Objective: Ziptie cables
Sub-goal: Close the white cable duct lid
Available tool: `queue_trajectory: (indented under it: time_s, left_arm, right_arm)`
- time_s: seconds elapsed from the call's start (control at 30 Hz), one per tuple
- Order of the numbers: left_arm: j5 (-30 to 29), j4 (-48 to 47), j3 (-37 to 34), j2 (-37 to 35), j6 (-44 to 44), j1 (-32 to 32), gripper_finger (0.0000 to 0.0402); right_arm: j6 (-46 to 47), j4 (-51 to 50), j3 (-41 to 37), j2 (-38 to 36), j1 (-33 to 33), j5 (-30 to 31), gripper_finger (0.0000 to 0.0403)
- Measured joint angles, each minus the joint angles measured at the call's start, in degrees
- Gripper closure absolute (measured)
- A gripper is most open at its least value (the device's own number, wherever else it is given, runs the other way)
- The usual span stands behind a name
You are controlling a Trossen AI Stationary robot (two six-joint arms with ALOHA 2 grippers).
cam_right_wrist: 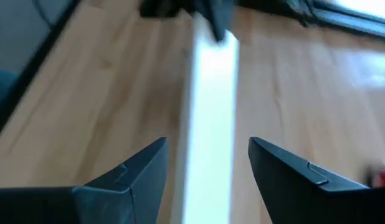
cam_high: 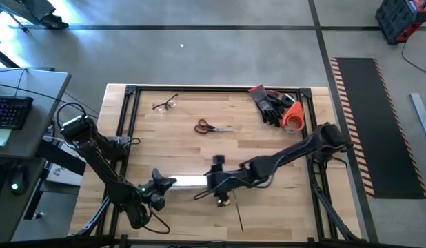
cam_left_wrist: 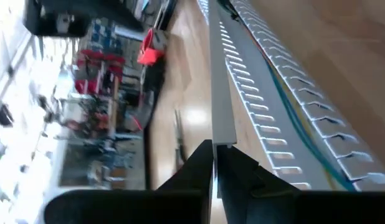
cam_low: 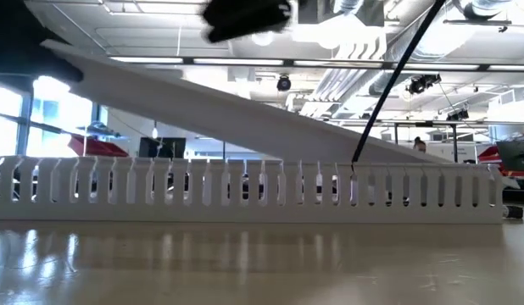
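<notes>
The white slotted duct (cam_low: 245, 191) lies along the table with the coloured cables (cam_left_wrist: 292, 118) inside it. A flat white cover strip (cam_low: 245, 106) slants above it. Its left end is raised, and its right end (cam_low: 465, 159) is down on the duct's top. My left gripper (cam_left_wrist: 214, 149) is shut on the raised end. My right gripper (cam_right_wrist: 208, 142) is open above the strip (cam_right_wrist: 208, 112), with a finger on either side of it and no touch that I can see. The black ziptie (cam_low: 389, 80) rises slanting from the duct and also shows in the high view (cam_high: 235, 213). My left gripper pinches the cover strip's left end (cam_left_wrist: 216, 138) between its two shut fingers. The fingers come from the table's left, slanting a little downward, and lie along the strip. That end is lifted clear while the far end rests on the duct.
Red-handled scissors (cam_high: 211, 127) lie in the middle of the table and glasses (cam_high: 165, 103) at the far left. Dark gloves (cam_high: 271, 103) and an orange tape roll (cam_high: 293, 118) sit at the far right. A black frame (cam_high: 127, 124) runs along the table's edges.
</notes>
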Motion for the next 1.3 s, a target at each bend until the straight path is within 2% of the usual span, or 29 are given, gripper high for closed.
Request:
queue_trajectory:
  time_s: [0.13, 0.3, 0.4, 0.5, 0.63, 0.77, 0.93, 1.1, 1.3]
  left_arm:
    - [-0.9, 0.4, 1.4, 0.0, 4.8, 1.9, 0.0401]
    - [-8.0, 0.2, 2.2, 0.0, 15.1, 4.2, 0.0401]
    - [-9.2, 0.4, 3.0, 0.0, 19.6, 6.4, 0.0401]
    - [-9.0, 0.6, 3.1, -0.1, 20.4, 8.0, 0.0401]
    - [-9.0, 0.7, 3.1, -0.1, 21.7, 8.7, 0.0401]
    - [-8.9, 1.3, 3.1, -0.1, 22.3, 8.7, 0.0401]
    - [-8.8, 1.8, 3.1, -0.1, 22.3, 8.7, 0.0401]
    - [-8.8, 2.0, 3.1, -0.1, 22.3, 8.7, 0.0401]
    - [-8.6, 2.1, 3.1, -0.1, 22.3, 8.6, 0.0401]
  right_arm:
    - [7.3, 8.5, -13.4, -7.4, 2.3, 7.2, 0.0192]
    - [11.7, 34.2, -32.5, -15.8, 5.6, 12.4, 0.0192]
    - [11.8, 50.0, -40.3, -17.1, 5.1, 13.0, 0.0192]
    - [9.0, 59.2, -44.0, -17.0, 3.7, 10.4, 0.0189]
    - [5.9, 58.8, -44.2, -15.0, 0.6, 4.9, 0.0165]
    - [1.7, 55.0, -41.3, -14.1, -3.5, -0.6, 0.0118]
    - [0.5, 44.5, -37.8, -14.0, -9.2, -9.5, 0.0071]
    - [0.4, 37.7, -37.4, -13.1, -12.4, -13.6, 0.0060]
    - [1.1, 37.1, -37.4, -10.2, -13.7, -19.0, 0.0060]
